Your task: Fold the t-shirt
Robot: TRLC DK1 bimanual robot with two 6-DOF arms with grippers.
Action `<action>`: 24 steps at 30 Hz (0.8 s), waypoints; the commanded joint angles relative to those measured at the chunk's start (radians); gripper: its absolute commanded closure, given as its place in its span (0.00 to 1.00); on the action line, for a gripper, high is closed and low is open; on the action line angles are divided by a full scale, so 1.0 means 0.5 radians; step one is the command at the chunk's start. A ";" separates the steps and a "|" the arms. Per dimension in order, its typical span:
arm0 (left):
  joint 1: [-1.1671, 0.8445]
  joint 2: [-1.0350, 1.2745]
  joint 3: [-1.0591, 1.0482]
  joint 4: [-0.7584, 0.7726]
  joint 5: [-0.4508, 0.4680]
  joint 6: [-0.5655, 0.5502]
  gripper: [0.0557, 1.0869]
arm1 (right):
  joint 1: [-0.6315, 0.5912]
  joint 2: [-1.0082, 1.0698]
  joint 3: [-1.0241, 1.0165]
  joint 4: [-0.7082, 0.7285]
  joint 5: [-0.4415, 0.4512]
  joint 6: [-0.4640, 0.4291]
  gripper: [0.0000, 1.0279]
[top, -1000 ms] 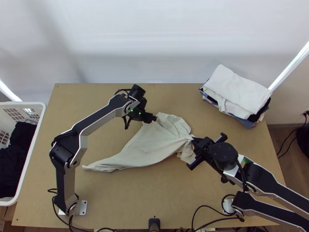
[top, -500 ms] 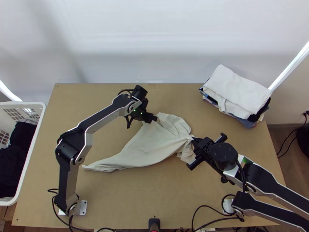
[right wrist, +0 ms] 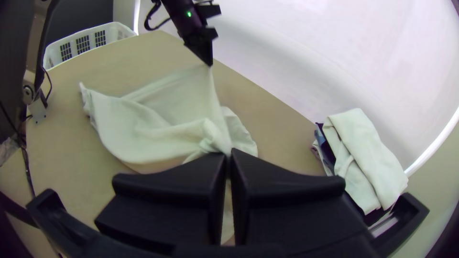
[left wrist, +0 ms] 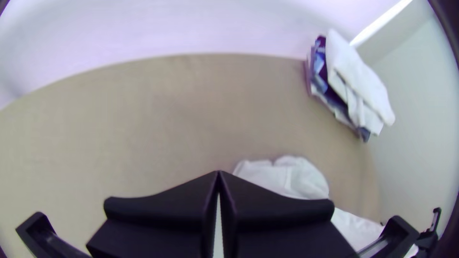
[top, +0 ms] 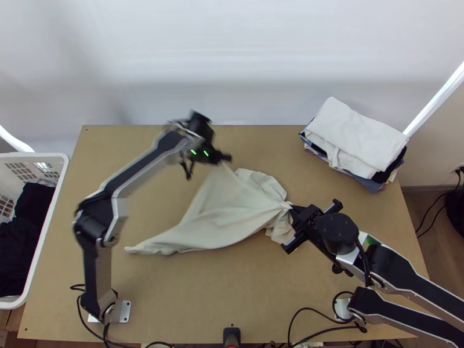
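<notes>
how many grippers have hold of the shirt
2. In the top view, the left gripper, higher up, pinches a raised point of the shirt; the right gripper, lower and to the right, clamps a gathered bunch.

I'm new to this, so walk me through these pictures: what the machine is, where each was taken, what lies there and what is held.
The machine is two robot arms, a left arm and a right arm, each ending in a gripping tool. The top view looks steeply down from over the table's near edge; each wrist view comes from a camera on that arm. On the table lies a cream T-shirt, loosely spread and partly bunched. The left tool pinches it and holds that part raised to a peak; the right tool is closed on a gathered part. At the far right is a stack of folded clothes; at the table's left side stands a white basket of dark clothes.
</notes>
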 commanded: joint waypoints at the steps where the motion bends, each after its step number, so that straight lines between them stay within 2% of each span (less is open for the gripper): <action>1: 0.157 -0.252 0.127 -0.018 -0.011 -0.067 0.96 | -0.058 0.004 0.022 0.035 0.003 0.003 0.97; 7: 0.417 -0.531 0.161 -0.077 -0.008 -0.073 0.96 | -0.175 0.050 0.086 0.050 0.003 -0.022 0.97; 13: 0.638 -0.706 0.302 -0.114 -0.011 -0.119 0.96 | -0.441 0.207 0.246 0.167 -0.003 -0.104 0.97; 18: 0.737 -0.786 0.462 -0.160 -0.029 -0.138 0.96 | -0.705 0.464 0.596 0.243 -0.019 -0.123 0.97; 24: 0.737 -0.841 0.707 -0.086 -0.186 -0.138 0.96 | -0.932 0.787 1.087 0.553 -0.019 -0.206 0.97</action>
